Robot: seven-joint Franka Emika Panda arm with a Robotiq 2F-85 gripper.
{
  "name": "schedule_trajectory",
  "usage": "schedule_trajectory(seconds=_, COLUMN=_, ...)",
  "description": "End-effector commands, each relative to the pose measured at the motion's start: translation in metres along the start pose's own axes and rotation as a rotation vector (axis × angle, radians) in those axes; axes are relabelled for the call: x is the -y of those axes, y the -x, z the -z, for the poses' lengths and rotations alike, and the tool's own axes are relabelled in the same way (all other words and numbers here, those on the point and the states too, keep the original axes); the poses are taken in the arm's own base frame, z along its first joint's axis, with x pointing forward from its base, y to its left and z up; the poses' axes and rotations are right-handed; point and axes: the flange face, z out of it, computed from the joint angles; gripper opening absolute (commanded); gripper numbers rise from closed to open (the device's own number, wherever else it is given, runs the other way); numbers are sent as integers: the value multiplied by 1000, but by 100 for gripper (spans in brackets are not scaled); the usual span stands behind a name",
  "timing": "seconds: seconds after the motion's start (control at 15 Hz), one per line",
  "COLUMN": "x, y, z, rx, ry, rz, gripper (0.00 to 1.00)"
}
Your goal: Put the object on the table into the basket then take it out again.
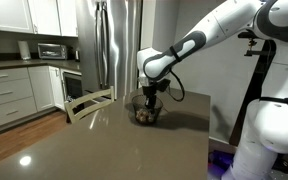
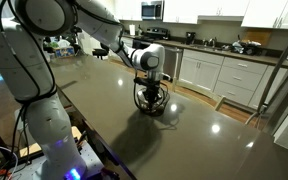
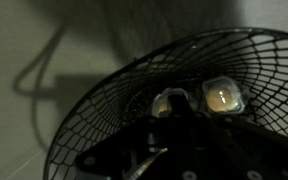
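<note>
Inside the basket [image 3: 254,60], the gripper [image 3: 174,118] is sitting with jaws together, the object [image 3: 168,100] lying just ahead of its tips.

Pale object [image 3: 222,96] inside wire-mesh basket [image 3: 134,60]

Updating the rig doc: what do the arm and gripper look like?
Arm: glossy white rounded links, black joint bands. Gripper: black, below a white wrist. Black cable loops beside the wrist. No markings legible.
</note>
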Motion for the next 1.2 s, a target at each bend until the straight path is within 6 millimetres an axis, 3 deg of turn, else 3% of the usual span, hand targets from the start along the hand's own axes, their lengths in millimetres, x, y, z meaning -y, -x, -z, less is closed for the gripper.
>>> schedule_trajectory(seconds=0.0, x=-3, y=-3, z=0, rx=26, ry=16, rz=-4, gripper=26)
schedule_trajectory(seconds=0.07, x=-3, y=-3, z=0, rx=27, ry=16, rz=-4, gripper=27)
schedule_trajectory(seconds=0.8, x=-2, y=-3, z=-8, rx=41, ry=20, rz=4, gripper=96)
schedule_trajectory(seconds=0.87, x=-2, y=-3, z=-9, rx=44, ry=20, rz=5, gripper=98)
schedule_trajectory(seconds=0.93, x=-2, y=-3, z=-10, rx=47, ry=20, rz=5, gripper=88)
schedule_trajectory(seconds=1.0, x=-2, y=-3, z=-12, rx=47, ry=19, rz=4, gripper=63)
schedule_trajectory(seconds=1.13, x=-2, y=-2, z=-13, rx=46, ry=18, rz=3, gripper=61)
